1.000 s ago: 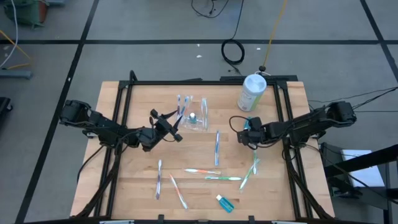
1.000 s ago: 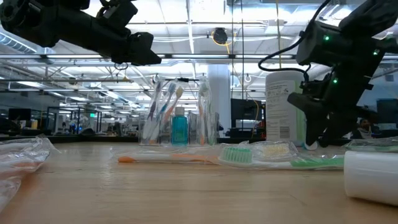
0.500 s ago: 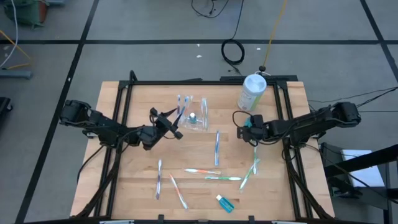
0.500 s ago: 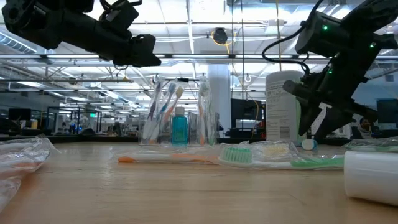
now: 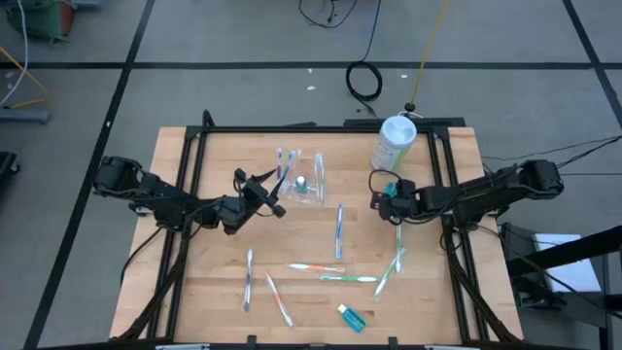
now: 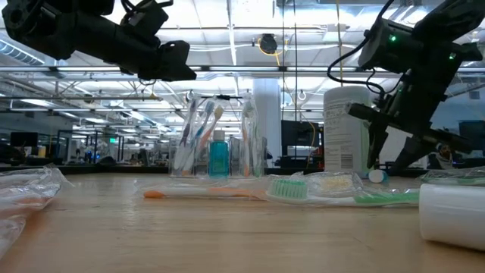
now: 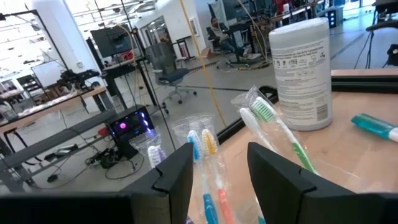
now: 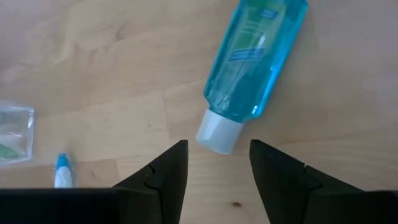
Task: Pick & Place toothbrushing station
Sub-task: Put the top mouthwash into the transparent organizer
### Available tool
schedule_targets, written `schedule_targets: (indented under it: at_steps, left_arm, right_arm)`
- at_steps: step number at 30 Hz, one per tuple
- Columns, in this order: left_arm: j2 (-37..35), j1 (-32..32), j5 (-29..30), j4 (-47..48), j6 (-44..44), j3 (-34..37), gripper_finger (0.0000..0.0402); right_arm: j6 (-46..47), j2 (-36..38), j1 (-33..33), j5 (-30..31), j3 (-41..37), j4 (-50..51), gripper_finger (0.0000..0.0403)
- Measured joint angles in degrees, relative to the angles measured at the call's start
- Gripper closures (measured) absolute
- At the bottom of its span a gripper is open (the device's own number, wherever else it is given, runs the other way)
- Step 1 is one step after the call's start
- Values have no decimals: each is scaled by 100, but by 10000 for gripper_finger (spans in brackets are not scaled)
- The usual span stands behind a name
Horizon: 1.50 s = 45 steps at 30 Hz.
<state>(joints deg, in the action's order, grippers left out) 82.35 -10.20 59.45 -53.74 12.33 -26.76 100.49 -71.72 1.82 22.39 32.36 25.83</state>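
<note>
The left hand (image 5: 260, 191), fingers apart, hovers beside the toothbrushing station (image 5: 301, 181) near the table's (image 5: 224, 262) far edge; the right hand (image 5: 381, 199) is likewise parted.

The toothbrushing station (image 5: 300, 179) stands mid-table; the canister (image 5: 394, 144) sits to its right, loose toothbrushes (image 5: 339, 230) lie in front of it.

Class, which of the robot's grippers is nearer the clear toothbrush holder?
Left. The left gripper hovers right beside the clear toothbrush holder, on its left. The right gripper is farther off to its right, near the white canister.
</note>
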Motion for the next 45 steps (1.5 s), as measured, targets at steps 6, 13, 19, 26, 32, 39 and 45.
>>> schedule_targets:
  at_steps: [6,13,19,26,32,39,45]
  left_arm:
    - [0,0,-1,0,-106,0,245]
    - [0,0,-1,0,-106,0,245]
    - [0,-2,-1,0,-48,0,245]
    - [0,0,1,2,16,0,245]
    - [0,0,1,0,222,0,245]
    - [0,0,1,0,232,0,245]
    - [0,0,1,-1,219,0,245]
  right_arm:
    - [347,2,-194,-178,0,-9,236]
    - [427,-76,-477,-192,0,-110,236]
    - [379,-442,-628,-540,16,-197,236]
    - [52,-745,-619,-407,20,-129,249]
    - [-69,-754,-252,-246,9,-142,299]
    - [79,-772,378,256,0,-88,307]
    - [-510,-767,856,609,-11,-81,305]
